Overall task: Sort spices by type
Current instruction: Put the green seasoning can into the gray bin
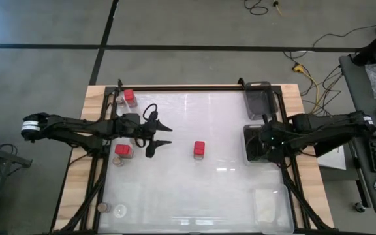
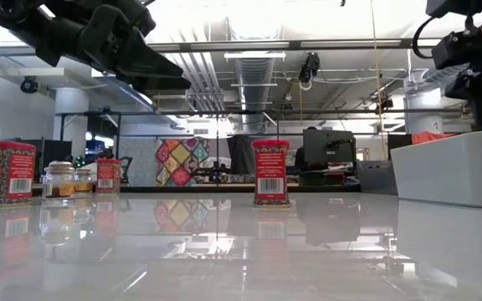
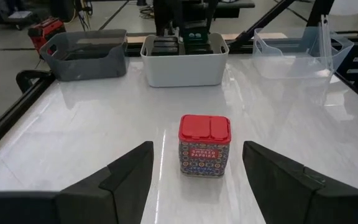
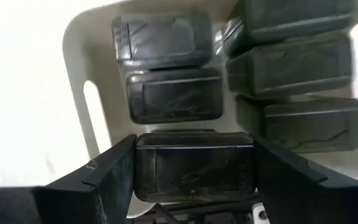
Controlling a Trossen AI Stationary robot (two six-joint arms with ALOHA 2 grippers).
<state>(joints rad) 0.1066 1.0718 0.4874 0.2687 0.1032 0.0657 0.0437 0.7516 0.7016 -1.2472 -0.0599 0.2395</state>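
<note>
The table (image 1: 194, 189) is seen from directly overhead in the high view, filling the lower centre of the frame, with floor above it. In the low view, the scene is taken from tabletop height, level across the glossy surface toward the room behind. The red tin (image 1: 199, 149) at mid-frame overhead is shared with the low view, where it stands at centre (image 2: 270, 172), and with the left wrist view, where it is seen close, from the left and slightly above, at lower centre (image 3: 204, 145). In the right wrist view, the white bin (image 4: 86, 68) of dark tins (image 4: 194, 165) is looked down into at very close range.
</note>
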